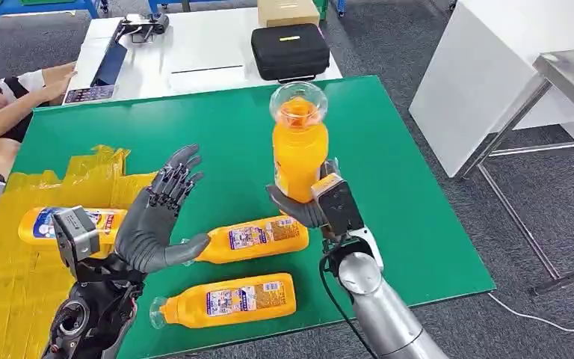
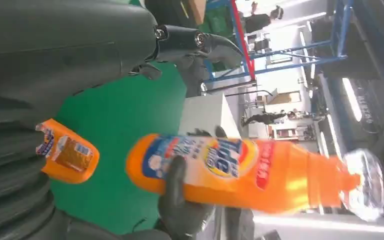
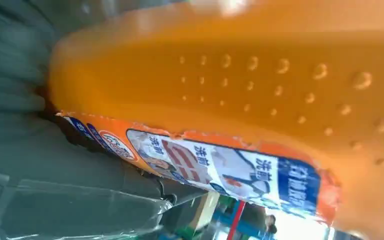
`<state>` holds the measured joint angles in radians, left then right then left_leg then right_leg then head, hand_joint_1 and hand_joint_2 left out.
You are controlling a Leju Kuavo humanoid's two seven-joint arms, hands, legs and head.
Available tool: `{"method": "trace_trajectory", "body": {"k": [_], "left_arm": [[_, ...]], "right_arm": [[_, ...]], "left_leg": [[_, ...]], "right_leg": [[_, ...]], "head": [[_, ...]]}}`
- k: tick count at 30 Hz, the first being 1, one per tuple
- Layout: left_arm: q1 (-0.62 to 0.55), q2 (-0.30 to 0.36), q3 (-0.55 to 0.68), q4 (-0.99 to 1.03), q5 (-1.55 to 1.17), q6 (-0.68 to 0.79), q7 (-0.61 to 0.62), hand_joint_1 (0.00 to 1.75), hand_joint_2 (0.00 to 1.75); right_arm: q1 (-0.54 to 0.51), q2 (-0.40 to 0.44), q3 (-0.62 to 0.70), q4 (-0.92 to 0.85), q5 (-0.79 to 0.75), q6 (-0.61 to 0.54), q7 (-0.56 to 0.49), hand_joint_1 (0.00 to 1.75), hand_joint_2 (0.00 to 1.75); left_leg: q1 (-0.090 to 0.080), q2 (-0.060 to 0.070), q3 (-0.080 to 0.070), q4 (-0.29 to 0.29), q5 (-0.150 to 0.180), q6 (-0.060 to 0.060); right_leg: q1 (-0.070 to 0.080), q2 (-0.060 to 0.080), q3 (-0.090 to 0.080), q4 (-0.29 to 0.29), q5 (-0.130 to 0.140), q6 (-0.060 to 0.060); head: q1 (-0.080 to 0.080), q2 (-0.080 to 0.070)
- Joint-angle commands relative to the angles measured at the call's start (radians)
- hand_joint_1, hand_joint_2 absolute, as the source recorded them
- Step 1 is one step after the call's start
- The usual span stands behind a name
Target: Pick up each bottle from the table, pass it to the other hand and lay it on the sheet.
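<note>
My right hand (image 1: 308, 202) grips an orange bottle (image 1: 299, 146) by its base and holds it upright above the green table (image 1: 389, 194), clear cap up. The same bottle (image 2: 240, 170) shows in the left wrist view, and its dimpled side (image 3: 260, 85) shows close up in the right wrist view. My left hand (image 1: 157, 217) is raised to its left, fingers spread, palm facing the bottle, a gap between them. Two more orange bottles lie on the table: one (image 1: 258, 238) under the hands, one (image 1: 228, 299) near the front edge. Another bottle (image 1: 41, 223) lies on the yellow sheet (image 1: 15, 277).
A person's arm (image 1: 7, 112) rests at the table's far left corner. Behind stands a white table (image 1: 194, 71) with a black case (image 1: 289, 51), a phone and a tablet. A grey table frame (image 1: 560, 97) stands to the right.
</note>
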<state>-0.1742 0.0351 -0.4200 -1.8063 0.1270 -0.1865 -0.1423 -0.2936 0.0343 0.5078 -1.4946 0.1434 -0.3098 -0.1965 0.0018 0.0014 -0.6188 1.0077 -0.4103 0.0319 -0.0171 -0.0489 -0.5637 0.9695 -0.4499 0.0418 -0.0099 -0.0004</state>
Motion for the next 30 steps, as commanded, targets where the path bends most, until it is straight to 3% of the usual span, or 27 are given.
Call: {"method": "trace_trajectory", "body": {"k": [1, 4, 11, 16, 20, 21, 22, 30], "left_arm": [[-0.063, 0.007, -0.042, 0.033, -0.008, 0.007, 0.009, 0.00, 1.75], [-0.063, 0.007, -0.042, 0.033, -0.008, 0.007, 0.009, 0.00, 1.75], [-0.088, 0.001, -0.028, 0.048, -0.001, 0.007, 0.005, 0.00, 1.75], [-0.087, 0.001, -0.027, 0.047, 0.000, 0.007, 0.005, 0.00, 1.75], [-0.082, 0.000, -0.009, 0.036, 0.001, 0.004, 0.004, 0.00, 1.75], [-0.082, 0.000, -0.007, 0.035, 0.001, 0.003, 0.004, 0.00, 1.75], [-0.083, -0.001, -0.007, 0.034, 0.002, 0.001, 0.004, 0.00, 1.75], [-0.079, -0.005, -0.023, 0.015, -0.026, 0.012, 0.005, 0.00, 1.75]], "right_arm": [[-0.115, -0.015, 0.179, 0.130, 0.035, 0.062, 0.015, 1.75, 1.75], [-0.115, -0.015, 0.179, 0.130, 0.035, 0.062, 0.015, 1.75, 1.75], [-0.158, -0.043, 0.285, 0.130, 0.131, 0.198, 0.109, 1.75, 1.75], [-0.155, -0.045, 0.284, 0.132, 0.133, 0.198, 0.109, 1.75, 1.75], [-0.150, -0.059, 0.306, 0.134, 0.236, 0.232, 0.113, 1.75, 1.75], [-0.150, -0.060, 0.311, 0.139, 0.254, 0.232, 0.112, 1.75, 1.75], [-0.150, -0.059, 0.309, 0.146, 0.268, 0.232, 0.111, 1.75, 1.75], [-0.169, -0.037, 0.315, 0.186, 0.307, 0.248, 0.100, 1.75, 1.75]], "left_leg": [[0.001, 0.001, 0.003, 0.000, -0.001, -0.001], [0.001, 0.001, 0.004, -0.001, -0.001, -0.002], [0.001, 0.001, 0.004, 0.000, -0.001, -0.002], [0.001, 0.001, 0.003, 0.000, -0.001, -0.001], [0.000, 0.000, 0.002, 0.000, -0.001, -0.001], [0.001, 0.001, 0.009, -0.001, -0.003, -0.002], [0.001, 0.000, 0.003, 0.000, -0.001, -0.001], [0.001, 0.000, 0.003, 0.000, -0.001, -0.001]], "right_leg": [[0.000, 0.004, 0.003, -0.001, 0.000, -0.002], [0.000, 0.004, 0.004, -0.001, -0.001, -0.002], [0.000, 0.004, 0.004, -0.001, -0.001, -0.002], [0.000, 0.003, 0.003, -0.001, -0.001, -0.002], [0.000, 0.002, 0.002, -0.001, 0.000, -0.001], [0.000, 0.007, 0.009, -0.002, -0.003, -0.003], [0.000, 0.003, 0.004, -0.001, -0.001, -0.002], [0.000, 0.003, 0.003, -0.001, -0.001, -0.002]], "head": [[0.000, 0.000], [0.000, 0.000], [0.000, 0.000], [0.000, 0.000], [0.000, 0.000], [0.000, 0.000], [0.000, 0.000], [0.000, 0.000]]}}
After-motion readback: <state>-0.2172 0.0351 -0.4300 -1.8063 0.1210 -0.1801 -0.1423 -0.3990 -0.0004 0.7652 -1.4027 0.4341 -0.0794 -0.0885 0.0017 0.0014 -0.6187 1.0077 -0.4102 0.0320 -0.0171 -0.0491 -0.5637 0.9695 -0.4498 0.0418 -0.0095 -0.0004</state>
